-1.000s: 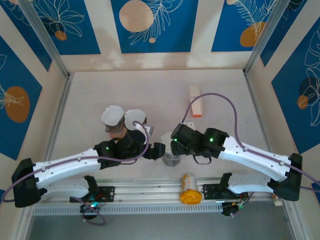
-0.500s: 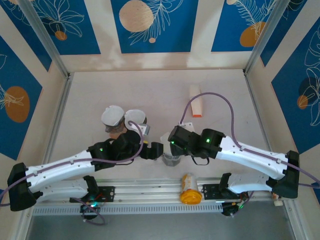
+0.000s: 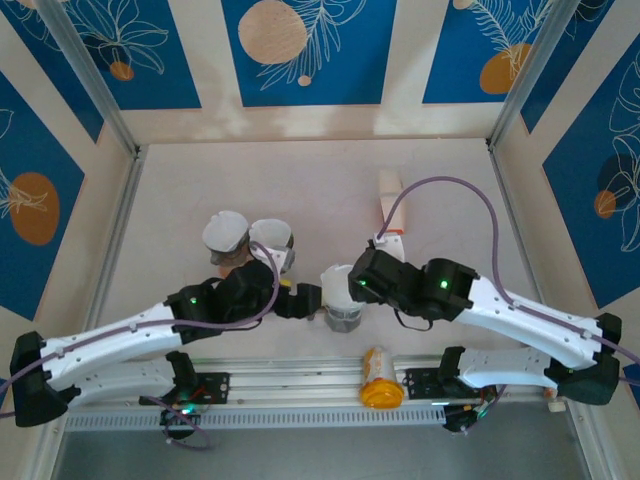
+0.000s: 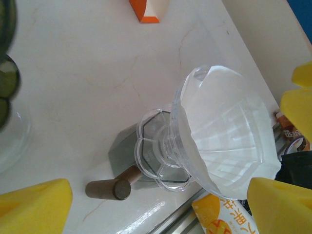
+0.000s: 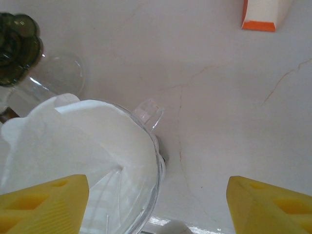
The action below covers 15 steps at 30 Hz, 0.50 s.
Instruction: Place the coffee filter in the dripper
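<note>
At the near middle of the table (image 3: 300, 180): clear dripper (image 3: 340, 292) on a grey stand (image 4: 124, 146).
Coffee filter (image 4: 229, 131): white paper, seated inside the dripper's cone.
Left gripper (image 4: 156, 209): jaws wide, dripper beyond its fingertips, nothing gripped.
Right gripper (image 5: 156, 204): jaws apart, empty, above the dripper's rim.

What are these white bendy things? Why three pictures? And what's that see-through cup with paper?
Those are two robot arms. One picture looks down from above; the others come from cameras on each wrist, so the yellow blocks are claw fingers. The left claw and right claw are both open, holding nothing. Between them stands a clear coffee dripper with a white paper filter inside. An orange-and-white box and a yellow packet lie nearby.
</note>
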{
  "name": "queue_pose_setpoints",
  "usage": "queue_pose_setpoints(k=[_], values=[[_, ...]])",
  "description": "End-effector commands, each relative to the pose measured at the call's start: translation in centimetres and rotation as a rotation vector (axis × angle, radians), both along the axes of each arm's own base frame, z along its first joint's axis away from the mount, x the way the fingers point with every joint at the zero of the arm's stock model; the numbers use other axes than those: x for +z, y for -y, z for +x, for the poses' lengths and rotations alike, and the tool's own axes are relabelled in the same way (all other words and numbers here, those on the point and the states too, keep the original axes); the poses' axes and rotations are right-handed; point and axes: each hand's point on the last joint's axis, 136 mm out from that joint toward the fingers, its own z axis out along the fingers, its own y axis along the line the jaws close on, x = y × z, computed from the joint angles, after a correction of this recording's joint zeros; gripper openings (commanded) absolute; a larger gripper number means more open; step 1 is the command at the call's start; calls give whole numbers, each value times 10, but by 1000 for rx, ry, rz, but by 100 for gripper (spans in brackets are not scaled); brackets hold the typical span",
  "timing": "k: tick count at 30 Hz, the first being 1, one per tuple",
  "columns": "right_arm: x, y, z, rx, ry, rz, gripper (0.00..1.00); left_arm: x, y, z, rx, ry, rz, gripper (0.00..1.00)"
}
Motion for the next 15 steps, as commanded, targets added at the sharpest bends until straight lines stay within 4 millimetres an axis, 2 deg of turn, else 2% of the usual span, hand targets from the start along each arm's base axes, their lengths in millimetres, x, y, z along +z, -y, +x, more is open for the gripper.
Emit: queue_pose_setpoints(k=[1, 4, 10, 12, 15], values=[[12, 4, 2, -16, 63, 60, 75, 35, -26, 13, 66, 99, 16, 92], [14, 6, 2, -15, 73, 75, 75, 55, -61, 25, 160, 142, 27, 90], [16, 1, 1, 15, 80, 80, 74, 95, -148, 40, 402, 225, 18, 82], [18, -2, 1, 31, 85, 87, 74, 100, -172, 43, 479, 249, 49, 80], [20, -4, 1, 44, 93, 97, 74, 94, -197, 51, 576, 233, 101, 76]])
